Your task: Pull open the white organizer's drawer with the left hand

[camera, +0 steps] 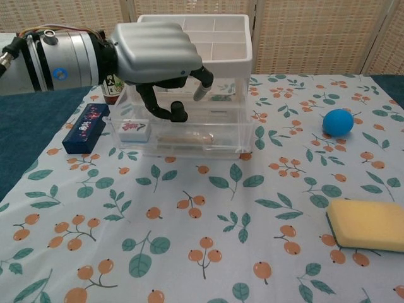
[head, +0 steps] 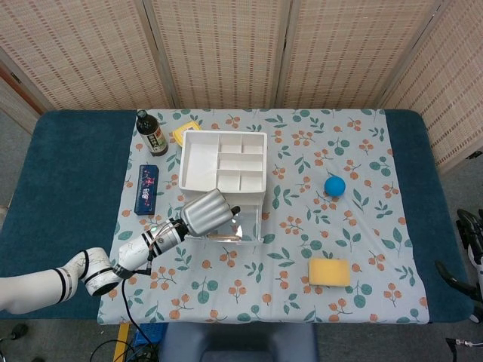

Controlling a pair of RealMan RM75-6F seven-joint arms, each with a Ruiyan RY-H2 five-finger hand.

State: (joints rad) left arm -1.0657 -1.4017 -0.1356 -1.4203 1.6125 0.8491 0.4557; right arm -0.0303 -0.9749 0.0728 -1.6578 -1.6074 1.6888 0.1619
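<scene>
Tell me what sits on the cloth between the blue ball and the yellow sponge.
Nothing: between the blue ball and the yellow sponge only bare floral tablecloth shows, clearest in the head view.

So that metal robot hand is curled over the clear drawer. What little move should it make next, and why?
Probably lower the fingertips a touch to hook the drawer's front edge, then draw back toward the robot. The left robot hand hangs over the clear drawer of the white organizer with fingers curled downward, but whether they grip the edge cannot be told.

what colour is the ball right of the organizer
Blue; the ball shows best in the chest view.
</scene>
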